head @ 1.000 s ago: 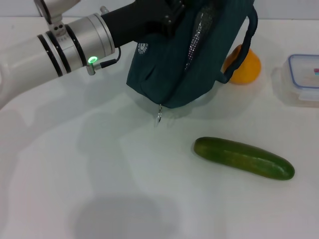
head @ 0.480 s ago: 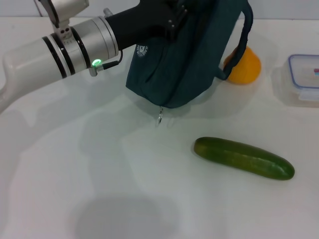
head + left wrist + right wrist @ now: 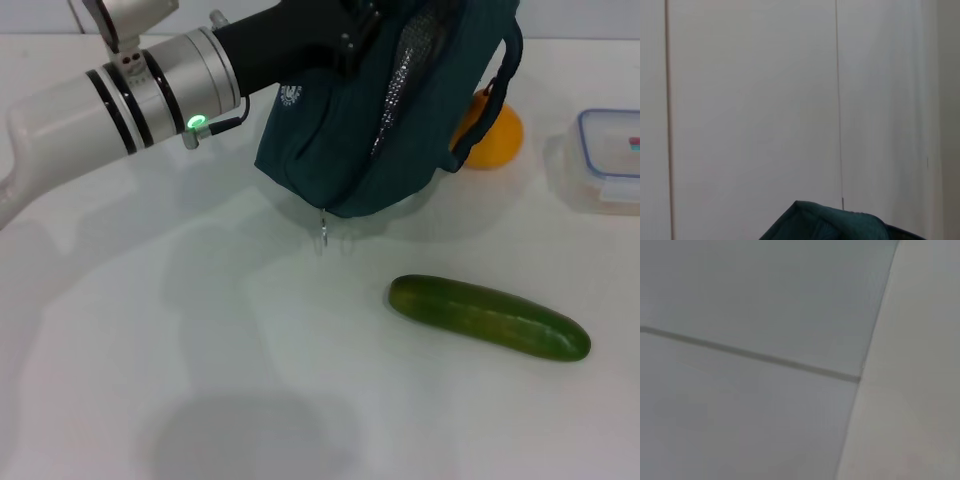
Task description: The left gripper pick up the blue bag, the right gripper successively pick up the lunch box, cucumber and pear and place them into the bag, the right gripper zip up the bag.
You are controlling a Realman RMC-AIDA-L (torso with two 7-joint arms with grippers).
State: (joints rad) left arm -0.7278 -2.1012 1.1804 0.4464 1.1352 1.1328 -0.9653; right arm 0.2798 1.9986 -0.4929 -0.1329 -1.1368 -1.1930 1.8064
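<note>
Left gripper [image 3: 345, 40] clamps one blue bag [image 3: 380, 120]; one cucumber [image 3: 488, 317], one lunch box [image 3: 608, 160] nearby.

The head view looks down from above on the white table [image 3: 200, 380]. The left wrist view faces a pale panelled wall, sharing only the blue bag [image 3: 390, 110] [image 3: 830, 225]. The right wrist view shows only blank grey surfaces close up.

bag [image 3: 340, 130]: matt blue cloth, shiny mesh panel. cucumber [image 3: 488, 317]: glossy skin. lunch box [image 3: 605, 160]: clear plastic. table [image 3: 200, 380]: smooth white.
</note>
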